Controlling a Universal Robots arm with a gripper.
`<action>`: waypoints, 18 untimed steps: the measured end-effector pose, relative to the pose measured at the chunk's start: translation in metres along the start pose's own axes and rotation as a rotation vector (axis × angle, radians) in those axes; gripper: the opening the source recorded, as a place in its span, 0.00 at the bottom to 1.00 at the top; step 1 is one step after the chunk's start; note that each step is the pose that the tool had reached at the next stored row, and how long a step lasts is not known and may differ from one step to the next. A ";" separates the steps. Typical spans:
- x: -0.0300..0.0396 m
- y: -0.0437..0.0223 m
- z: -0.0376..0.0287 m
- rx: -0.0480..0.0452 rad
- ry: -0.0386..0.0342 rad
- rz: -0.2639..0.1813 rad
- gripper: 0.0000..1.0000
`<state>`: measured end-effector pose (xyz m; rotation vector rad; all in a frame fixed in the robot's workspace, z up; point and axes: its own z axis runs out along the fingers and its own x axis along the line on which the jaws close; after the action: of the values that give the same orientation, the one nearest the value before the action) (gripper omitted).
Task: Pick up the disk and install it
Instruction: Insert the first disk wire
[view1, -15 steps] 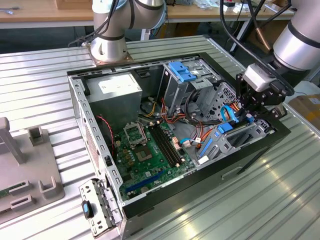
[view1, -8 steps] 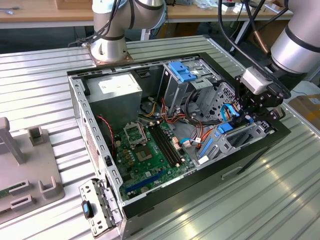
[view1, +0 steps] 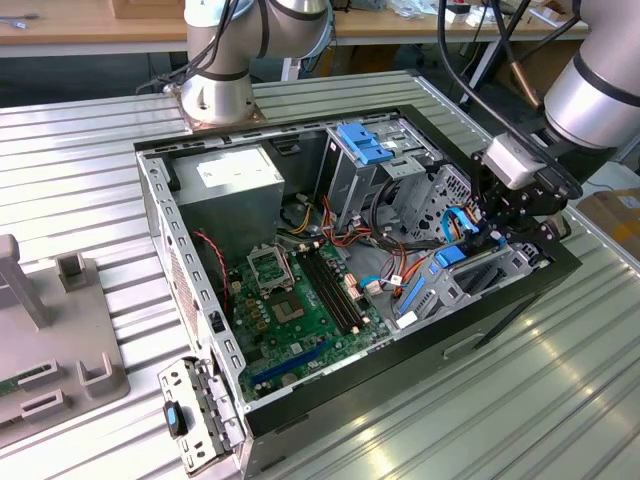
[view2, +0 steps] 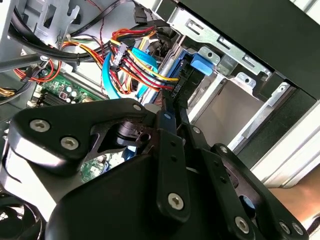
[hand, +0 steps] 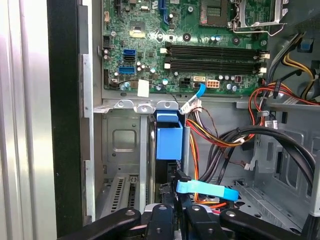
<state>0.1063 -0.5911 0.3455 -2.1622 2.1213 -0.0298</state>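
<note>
- The hand (view1: 497, 228), a black metal linkage studded with silver screw heads, is lowered into the open computer case (view1: 300, 420) at the exterior view's right.
- In the second wrist view its fingers (view2: 167, 112) come together narrowly on the thin edge of the disk (view2: 187, 75), gripping it.
- The disk stands on edge in the grey sheet-metal drive bay (hand: 120, 145) beside the case's black side wall; its bright blue plastic carrier rail (hand: 169, 137) shows as a smooth, boxy tab in the first wrist view.
- A flat, glossy light-blue data cable (hand: 207, 189) lies just beside the hand, with bundled red, yellow and black wires (view2: 140, 60) near it.
- The green motherboard (view1: 300, 300) is densely printed, with long black memory slots (hand: 215, 57) and a square processor socket (view1: 270, 265).
- A white sticker sits on the motherboard's edge; its print is too small to read.
- The case rests on a ribbed, brushed-aluminium tabletop (view1: 520, 400).
</note>
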 end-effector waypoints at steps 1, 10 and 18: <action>0.0000 0.0000 -0.0002 0.0001 0.0000 0.001 0.16; -0.0003 -0.0001 -0.0018 0.0043 -0.0138 0.056 0.16; 0.0000 0.0020 0.0011 0.0043 -0.0136 0.056 0.16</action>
<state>0.1044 -0.5911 0.3443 -2.0933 2.1714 -0.0148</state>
